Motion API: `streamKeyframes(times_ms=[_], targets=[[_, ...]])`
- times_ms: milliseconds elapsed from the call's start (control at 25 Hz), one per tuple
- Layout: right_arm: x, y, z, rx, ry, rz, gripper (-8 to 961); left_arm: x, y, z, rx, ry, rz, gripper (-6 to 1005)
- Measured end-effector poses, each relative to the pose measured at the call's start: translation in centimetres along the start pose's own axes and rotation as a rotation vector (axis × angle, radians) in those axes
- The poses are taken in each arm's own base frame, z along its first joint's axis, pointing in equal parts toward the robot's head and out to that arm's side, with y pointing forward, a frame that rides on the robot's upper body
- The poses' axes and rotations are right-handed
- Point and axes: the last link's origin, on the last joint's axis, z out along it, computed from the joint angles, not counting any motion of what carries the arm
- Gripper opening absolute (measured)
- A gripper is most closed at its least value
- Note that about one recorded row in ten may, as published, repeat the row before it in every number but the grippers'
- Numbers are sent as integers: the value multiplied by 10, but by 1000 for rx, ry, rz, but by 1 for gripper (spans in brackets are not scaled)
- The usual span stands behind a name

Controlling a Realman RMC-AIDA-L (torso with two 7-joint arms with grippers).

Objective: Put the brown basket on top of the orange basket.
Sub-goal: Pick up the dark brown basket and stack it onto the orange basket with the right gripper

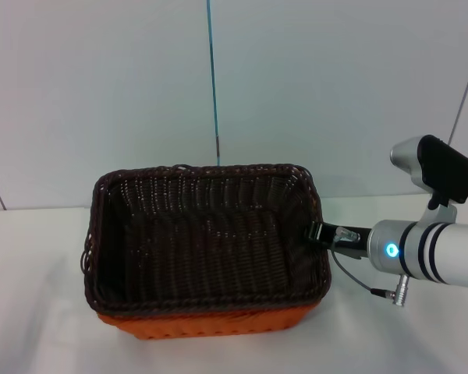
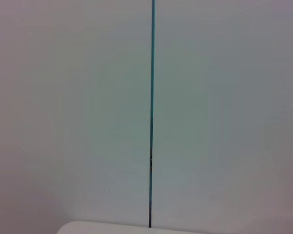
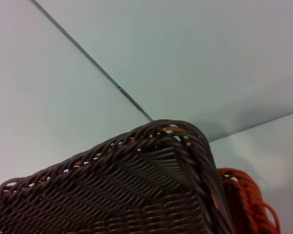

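The brown basket [image 1: 207,234] sits nested on top of the orange basket [image 1: 210,321], of which only a strip shows below the brown one's near side. My right gripper [image 1: 315,232] reaches in from the right and meets the brown basket's right rim. In the right wrist view the brown basket [image 3: 136,190] fills the near field, with a bit of the orange basket's rim [image 3: 244,195] beside it. The left gripper is out of view.
The baskets stand on a white table [image 1: 39,296] before a pale wall with a thin dark vertical seam [image 1: 214,78]. The right arm's silver forearm [image 1: 437,249] and a loose cable [image 1: 359,282] hang over the table's right side. The left wrist view shows the wall and a white edge along the bottom.
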Motion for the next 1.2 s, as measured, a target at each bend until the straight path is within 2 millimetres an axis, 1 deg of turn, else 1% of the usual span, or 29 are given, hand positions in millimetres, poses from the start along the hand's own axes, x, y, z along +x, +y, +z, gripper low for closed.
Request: streamKeyframes(times_ms=[520,640,800,1000,1080,1200], targets=[[0,1,4,-16,13,-11,142,-1,-2,0,5,-11,-1,909],[11,-5,1,3,40,-17,142,0,-2,0,6,-10,-2,909],[32,-21,-4,30,64,-62,142,2,-1,1,5,-22,-2,909],[46,-40,-4,33,19,-145,142,5,-1,0,6,-26,2,909],[49,-43,-5,27,-23,-168,142,6,0,0,7,-31,0,909],[56,-41,-12,9,-77,-170,142,6,1,0,10,-44,2,909]])
